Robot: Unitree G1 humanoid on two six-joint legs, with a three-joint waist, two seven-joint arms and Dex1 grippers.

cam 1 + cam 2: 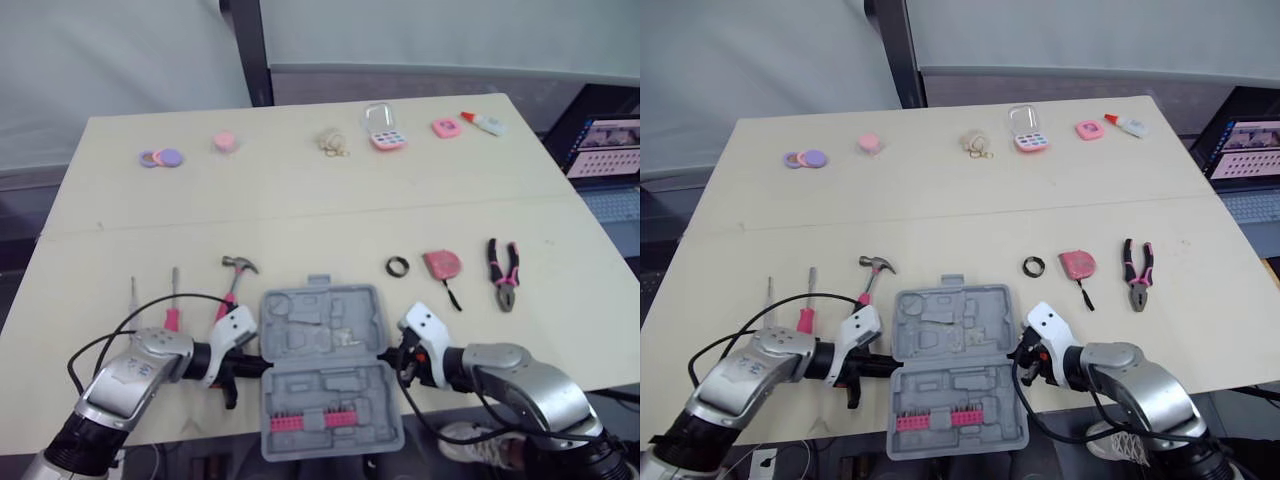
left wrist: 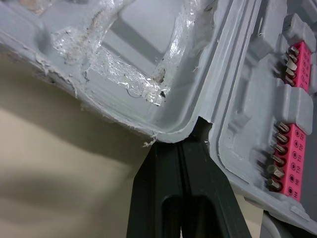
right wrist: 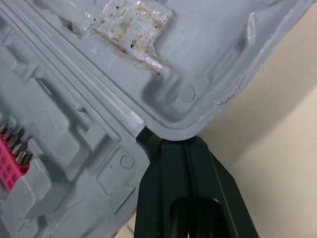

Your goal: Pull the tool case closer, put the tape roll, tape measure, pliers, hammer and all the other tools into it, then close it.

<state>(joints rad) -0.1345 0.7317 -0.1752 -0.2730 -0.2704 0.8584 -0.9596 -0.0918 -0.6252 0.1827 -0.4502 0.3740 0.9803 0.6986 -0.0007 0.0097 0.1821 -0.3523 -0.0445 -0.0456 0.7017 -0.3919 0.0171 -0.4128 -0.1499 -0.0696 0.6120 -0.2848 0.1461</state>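
Tightly closed, left claw (image 1: 252,363), right claw (image 1: 392,353) flanking open tool case (image 1: 325,330), hammer (image 1: 235,280) nearby.

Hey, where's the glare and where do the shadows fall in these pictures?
Left wrist view: shiny film in the tool case glares white, and the case shadows the table. Right wrist view: duller shine on the film. Eye views: even light, no strong glare.

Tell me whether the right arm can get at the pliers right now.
Probably yes. The right gripper sits shut at the right edge of the tool case, holding nothing, and the pliers lie on bare table ahead and to its right; the tape measure lies left of that path.
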